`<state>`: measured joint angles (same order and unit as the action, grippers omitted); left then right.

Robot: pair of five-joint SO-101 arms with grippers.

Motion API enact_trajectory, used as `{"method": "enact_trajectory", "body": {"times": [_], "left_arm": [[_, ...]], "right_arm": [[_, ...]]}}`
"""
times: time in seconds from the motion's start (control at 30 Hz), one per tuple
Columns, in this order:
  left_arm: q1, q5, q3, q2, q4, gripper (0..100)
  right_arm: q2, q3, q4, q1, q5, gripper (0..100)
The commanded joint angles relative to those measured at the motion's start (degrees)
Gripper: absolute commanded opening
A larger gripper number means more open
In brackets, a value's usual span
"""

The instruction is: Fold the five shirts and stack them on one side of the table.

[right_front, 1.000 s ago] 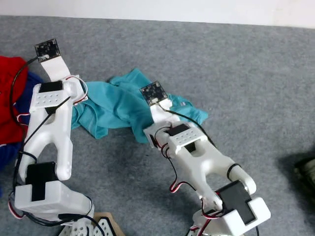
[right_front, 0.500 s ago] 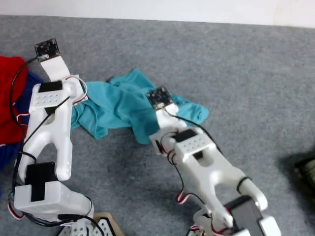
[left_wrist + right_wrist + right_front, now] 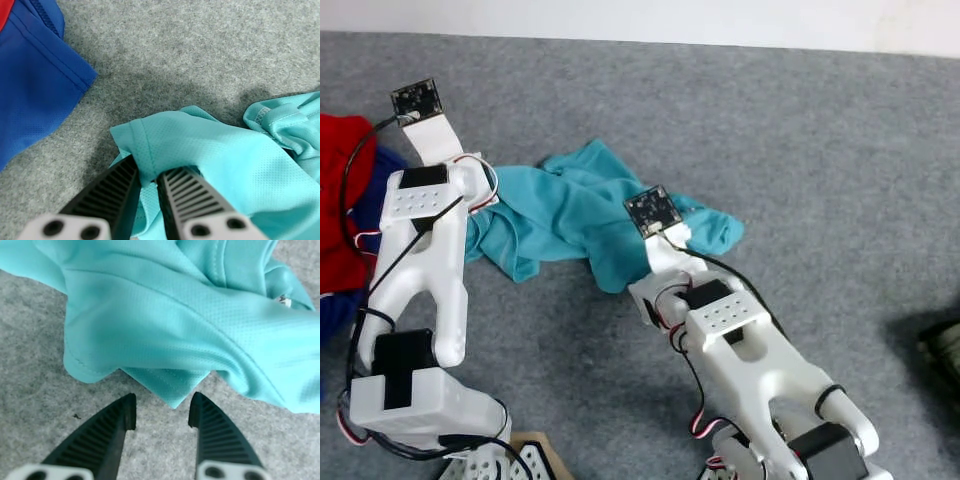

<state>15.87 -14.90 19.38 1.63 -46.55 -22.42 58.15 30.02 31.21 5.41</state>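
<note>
Red shirt point(image 3: 332, 190) and dark bundle point(image 3: 942, 350), maybe cloth, both partly beyond the high view's edges.

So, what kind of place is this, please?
Probably a robot test bench rather than a home: the left arm and right arm stand side by side on a grey carpeted table, with a crumpled teal shirt and a red shirt nearby.

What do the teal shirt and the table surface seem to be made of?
The teal shirt is likely thin synthetic sports mesh with a slight sheen: tiny pinholes dot the weave. The table surface looks like grey felt or short carpet, matte: fuzzy, speckled fibres show.
</note>
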Motion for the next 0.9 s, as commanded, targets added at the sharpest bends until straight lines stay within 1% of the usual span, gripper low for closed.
{"method": "enact_trajectory", "body": {"times": [0.0,0.23,0.37,0.77,0.87], "left_arm": [[-1.0,-0.2,-0.1,-0.3,0.6,1],[-0.9,-0.2,-0.1,-0.3,0.5,1],[-1.0,-0.2,-0.1,-0.3,0.5,1],[-1.0,-0.2,-0.1,-0.3,0.5,1],[-1.0,-0.2,-0.1,-0.3,0.5,1]], "right_arm": [[3.8,-1.3,-1.3,-0.9,0.3,17.9],[8.1,-5.6,1.1,-1.6,0.3,17.8],[8.4,-6.1,-0.2,-3.1,0.3,17.7],[8.5,-6.3,-1.5,-3.0,0.5,17.6],[9.6,-6.3,-3.3,-3.0,0.7,13.8]]}}
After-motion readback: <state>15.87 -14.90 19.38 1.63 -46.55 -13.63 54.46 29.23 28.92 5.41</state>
